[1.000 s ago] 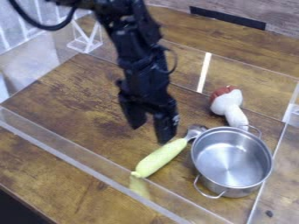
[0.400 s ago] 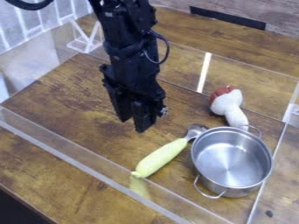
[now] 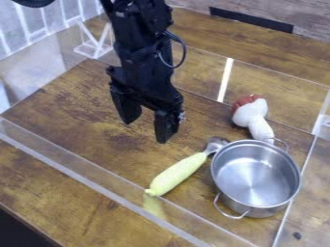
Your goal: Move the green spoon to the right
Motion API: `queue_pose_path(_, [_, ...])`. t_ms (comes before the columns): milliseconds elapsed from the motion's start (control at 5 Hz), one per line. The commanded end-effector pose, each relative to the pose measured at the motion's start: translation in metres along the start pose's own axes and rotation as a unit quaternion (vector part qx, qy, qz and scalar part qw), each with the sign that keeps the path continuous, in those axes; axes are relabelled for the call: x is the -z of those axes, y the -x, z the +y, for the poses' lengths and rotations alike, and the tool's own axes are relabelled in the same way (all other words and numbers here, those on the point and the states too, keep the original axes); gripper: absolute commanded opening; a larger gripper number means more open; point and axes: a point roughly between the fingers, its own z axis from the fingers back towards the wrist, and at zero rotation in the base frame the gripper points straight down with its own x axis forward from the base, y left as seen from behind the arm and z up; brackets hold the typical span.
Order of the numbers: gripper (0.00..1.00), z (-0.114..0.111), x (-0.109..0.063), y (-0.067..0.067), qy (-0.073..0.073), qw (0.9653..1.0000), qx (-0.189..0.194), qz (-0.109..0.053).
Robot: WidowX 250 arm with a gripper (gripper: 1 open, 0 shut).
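The green spoon (image 3: 180, 172) lies flat on the wooden table, its thick yellow-green handle pointing to the lower left and its small silver bowl touching the left side of the steel pot (image 3: 256, 176). My black gripper (image 3: 146, 121) hangs above the table, up and to the left of the spoon, apart from it. Its two fingers are spread open and hold nothing.
A red-capped white mushroom toy (image 3: 254, 114) lies above the pot. Clear acrylic walls (image 3: 77, 174) fence the table along the front and sides. A white wire rack (image 3: 91, 39) stands at the back left.
The gripper has risen and drifted left, away from the spoon. Its fingers were drawn together midway and are now spread again. The spoon has not moved.
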Motion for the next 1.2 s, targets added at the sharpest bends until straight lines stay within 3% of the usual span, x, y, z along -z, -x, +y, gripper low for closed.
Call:
queue_pose_path(0, [1.00,0.017,-0.002,-0.018,-0.008,0.9995,0.005,-0.031])
queue_pose_path(200, [1.00,0.038,0.004,-0.025,-0.015,0.9992,0.004,-0.037])
queue_pose_path(400, [1.00,0.058,-0.013,-0.023,-0.024,0.9986,0.000,-0.048])
queue_pose_path(600, [1.00,0.071,-0.042,-0.021,-0.037,0.9972,-0.001,-0.064])
queue_pose_path(800, [1.00,0.066,-0.056,-0.022,-0.046,0.9955,-0.026,-0.079])
queue_pose_path(1000, [1.00,0.066,-0.053,-0.024,-0.051,0.9946,-0.042,-0.080])
